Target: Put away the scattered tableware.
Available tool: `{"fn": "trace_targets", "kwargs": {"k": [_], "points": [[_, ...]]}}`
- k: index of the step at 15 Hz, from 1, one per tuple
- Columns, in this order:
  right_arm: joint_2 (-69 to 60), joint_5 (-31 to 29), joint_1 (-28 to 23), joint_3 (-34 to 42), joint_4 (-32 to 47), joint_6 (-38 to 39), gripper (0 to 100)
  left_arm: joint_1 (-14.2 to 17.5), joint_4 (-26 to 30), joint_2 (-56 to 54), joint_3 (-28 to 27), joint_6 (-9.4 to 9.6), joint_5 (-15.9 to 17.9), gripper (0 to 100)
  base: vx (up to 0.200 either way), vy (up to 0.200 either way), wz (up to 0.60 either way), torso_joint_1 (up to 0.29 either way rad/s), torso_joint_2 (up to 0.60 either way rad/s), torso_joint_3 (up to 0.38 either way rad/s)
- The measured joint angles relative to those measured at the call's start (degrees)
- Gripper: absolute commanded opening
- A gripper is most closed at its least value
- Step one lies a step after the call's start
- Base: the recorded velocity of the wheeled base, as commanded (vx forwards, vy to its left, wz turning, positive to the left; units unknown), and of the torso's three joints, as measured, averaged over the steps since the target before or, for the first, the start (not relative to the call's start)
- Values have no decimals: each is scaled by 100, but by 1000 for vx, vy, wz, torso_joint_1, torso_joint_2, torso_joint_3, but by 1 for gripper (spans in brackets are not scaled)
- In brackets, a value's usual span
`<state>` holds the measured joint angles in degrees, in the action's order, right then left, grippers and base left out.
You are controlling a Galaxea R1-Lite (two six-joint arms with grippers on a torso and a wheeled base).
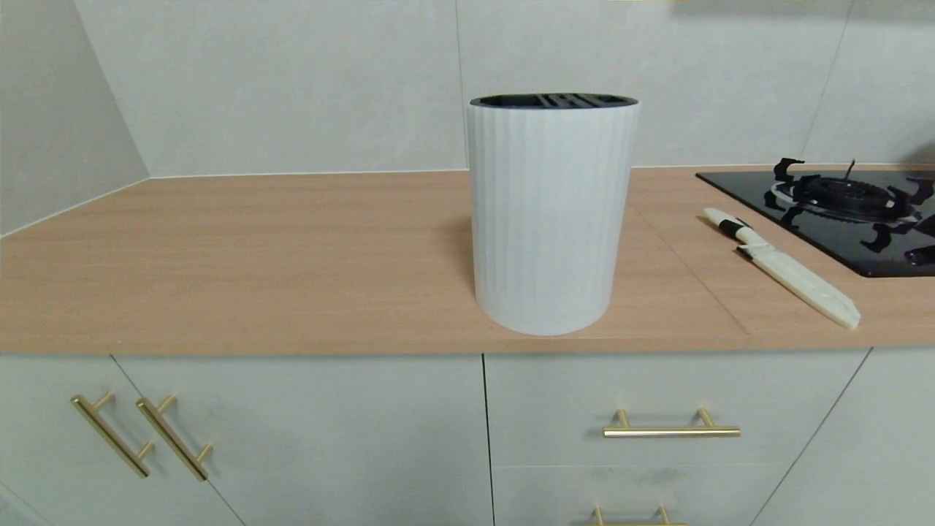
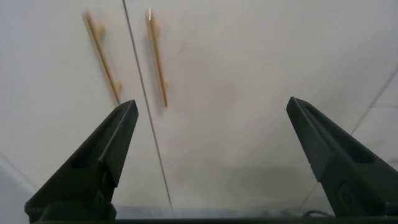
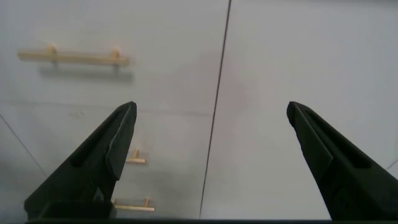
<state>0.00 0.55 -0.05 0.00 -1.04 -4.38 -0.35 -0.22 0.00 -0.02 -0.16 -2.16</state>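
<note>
Left gripper (image 2: 210, 104): released, its two dark fingers spread wide apart. It faces a pair of pale cabinet doors (image 2: 249, 93), each with a slim gold bar handle (image 2: 157, 56) beside the seam between them.

Right gripper (image 3: 211, 106): also released, fingers wide apart. It points at pale drawer fronts (image 3: 298, 74); one has a horizontal gold pull (image 3: 74, 59).

Cabinet fronts (image 1: 307, 431): pale grey, running below the counter in the head view, with two slanted gold handles at the left and a level one at the right.

Countertop (image 1: 219, 256): light wood grain, stretching across the whole head view.

Knife holder (image 1: 548, 219): a tall white ribbed cylinder standing upright near the counter's front edge, around the middle. Its black top has slots.

Knife (image 1: 781, 267): lies flat on the counter, to the right of the knife holder and apart from it, just beside the hob's near edge. It has a pale blade and a pale handle with a black band. The handle points toward the wall and the tip toward the front edge.

Gas hob (image 1: 840, 212): black glass set into the counter at the far right, with a black burner grate.

Wall (image 1: 292, 88): large pale grey tiles behind the counter.
</note>
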Motion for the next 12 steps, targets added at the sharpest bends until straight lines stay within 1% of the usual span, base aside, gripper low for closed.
{"fn": "trace_targets", "kwargs": {"k": [8,12], "points": [[0,0,0,0,4,2,100,0,11,0,2,0,-2,100,0,0,0,188,-474,-284],[0,-1,-2,0,2,2,100,0,9,0,2,0,-2,100,0,0,0,217,-498,-283]]}}
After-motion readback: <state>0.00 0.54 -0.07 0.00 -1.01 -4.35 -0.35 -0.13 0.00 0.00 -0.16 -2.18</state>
